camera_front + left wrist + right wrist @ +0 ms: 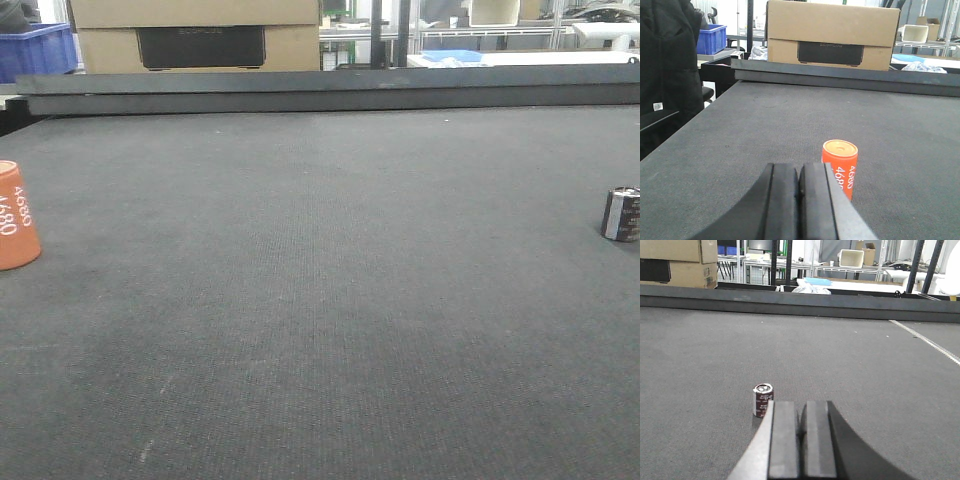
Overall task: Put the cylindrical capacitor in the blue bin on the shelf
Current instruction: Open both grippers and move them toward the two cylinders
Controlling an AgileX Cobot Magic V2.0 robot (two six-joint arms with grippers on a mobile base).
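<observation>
The cylindrical capacitor (pixel 621 214), dark with a silver top, stands upright on the right side of the grey mat. In the right wrist view the capacitor (pixel 762 400) is just ahead and left of my right gripper (pixel 801 405), which is shut on nothing. My left gripper (pixel 799 167) is also shut and empty. An orange cylinder marked 4680 (pixel 840 167) stands just ahead and right of it. A blue bin (pixel 35 50) sits beyond the table's far left corner. Shelves are in view beyond the table. Neither gripper shows in the front view.
The orange cylinder (pixel 16 216) stands on the mat's left side. A raised dark rail (pixel 330 92) closes the table's far side, with a cardboard box (pixel 195 35) behind it. A dark jacket (pixel 667 65) hangs at the left of the table.
</observation>
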